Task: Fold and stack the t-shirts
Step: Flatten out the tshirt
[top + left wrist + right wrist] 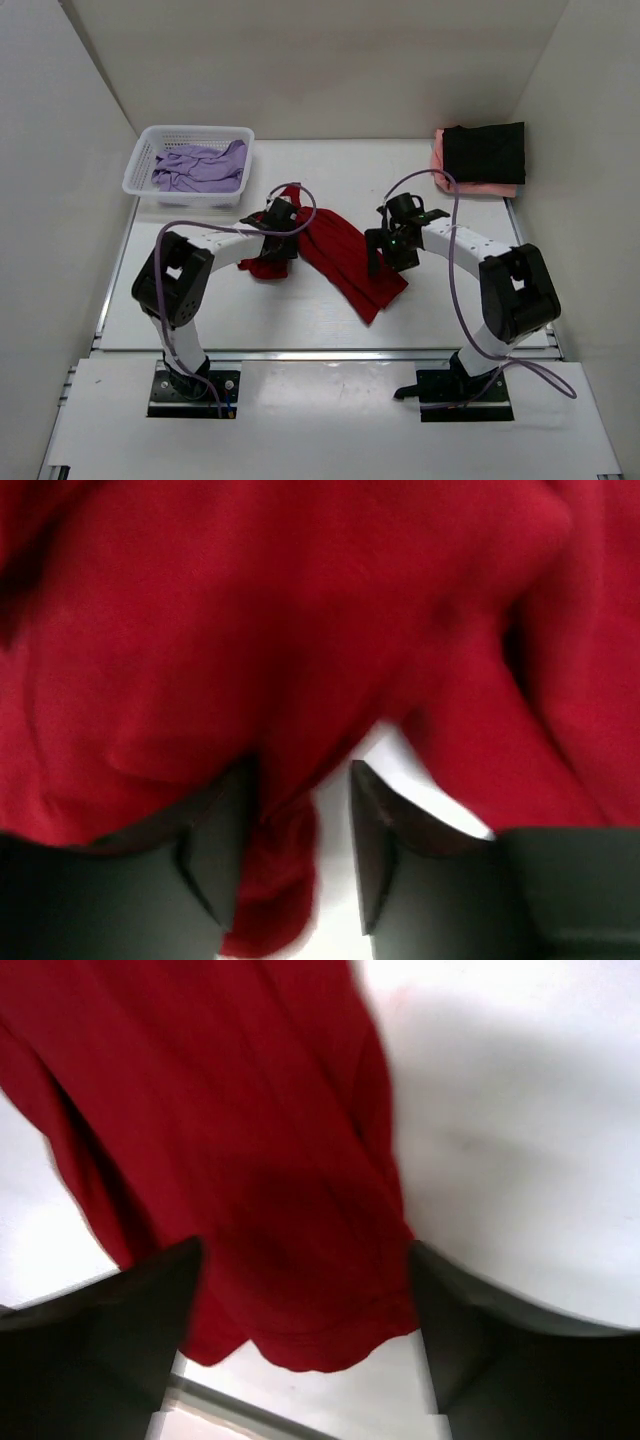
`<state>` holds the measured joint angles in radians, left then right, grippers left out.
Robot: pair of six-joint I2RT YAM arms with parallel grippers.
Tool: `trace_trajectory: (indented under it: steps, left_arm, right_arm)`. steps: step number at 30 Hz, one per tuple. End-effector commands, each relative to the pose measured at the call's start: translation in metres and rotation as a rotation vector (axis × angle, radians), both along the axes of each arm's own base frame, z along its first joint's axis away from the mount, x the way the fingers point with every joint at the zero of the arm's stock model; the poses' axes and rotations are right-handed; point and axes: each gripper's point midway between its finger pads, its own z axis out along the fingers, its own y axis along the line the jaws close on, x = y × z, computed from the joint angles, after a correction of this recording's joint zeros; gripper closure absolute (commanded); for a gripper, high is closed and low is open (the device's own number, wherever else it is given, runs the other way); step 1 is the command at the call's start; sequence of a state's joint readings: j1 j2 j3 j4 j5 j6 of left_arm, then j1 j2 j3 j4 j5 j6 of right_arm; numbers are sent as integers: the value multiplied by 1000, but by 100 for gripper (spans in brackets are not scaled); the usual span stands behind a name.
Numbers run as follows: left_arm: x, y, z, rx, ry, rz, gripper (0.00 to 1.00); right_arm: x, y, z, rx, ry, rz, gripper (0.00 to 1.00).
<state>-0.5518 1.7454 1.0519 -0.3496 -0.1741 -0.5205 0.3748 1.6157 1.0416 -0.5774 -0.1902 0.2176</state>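
Cloth first: the red t-shirt (340, 255) lies crumpled diagonally in the middle of the table (290, 320). My left pincer (300, 772) stands parted around a loose fold, and my right pincer (305, 1250) is wide over its right-hand hem (both placed, I judge, to spread it flat for folding).

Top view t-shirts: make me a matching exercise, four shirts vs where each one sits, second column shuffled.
1. red t-shirt
2. lavender t-shirt
3. black t-shirt
4. salmon pink t-shirt

A. in the white basket
B. bottom of the stack, far right corner
C. loose and unfolded at the centre of the table
D. folded, top of the stack

Pairs: 1-C, 2-A, 3-D, 4-B
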Motion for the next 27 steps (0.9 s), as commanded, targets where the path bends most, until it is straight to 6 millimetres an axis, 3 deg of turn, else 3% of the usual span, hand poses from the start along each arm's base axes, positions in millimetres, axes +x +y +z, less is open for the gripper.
trace_trajectory:
  steps: [1, 2, 3, 4, 7, 12, 14, 16, 20, 23, 26, 27]
  left_arm:
    - [13, 29, -14, 155, -12, 71, 48]
    - [16, 33, -15, 174, -10, 83, 66]
    - [20, 34, -12, 172, -9, 93, 87]
    - [24, 37, -10, 159, -6, 110, 93]
    - [28, 44, 11, 121, -45, 128, 100]
    - [20, 52, 68, 16, -136, 130, 100]
    - [16, 56, 110, -44, -211, 129, 100]
    - [11, 64, 140, -60, -271, 141, 100]
    - [1, 93, 214, -99, -466, 185, 100]
    - [-11, 116, 254, -112, -571, 208, 100]
    - [-24, 127, 279, -113, -633, 192, 100]
    - [-30, 126, 282, -127, -641, 174, 94]
  right_arm:
    - [-27, -10, -23, -77, 108, -15, 31]
    - [-32, -10, -26, -79, 122, -2, 61]
    - [-32, -14, -25, -77, 132, -17, 83]
    - [-34, -15, -24, -80, 142, -34, 99]
    - [-26, -19, -9, -76, 95, -50, 100]
    - [0, -33, 47, -4, -39, -132, 100]
    - [15, -46, 75, 17, -116, -180, 100]
    - [25, -61, 107, 36, -206, -225, 100]
    - [39, -85, 169, 59, -376, -277, 100]
    - [38, -102, 210, 22, -482, -295, 100]
    - [29, -114, 252, 24, -598, -329, 100]
    - [30, -115, 261, 42, -631, -337, 100]
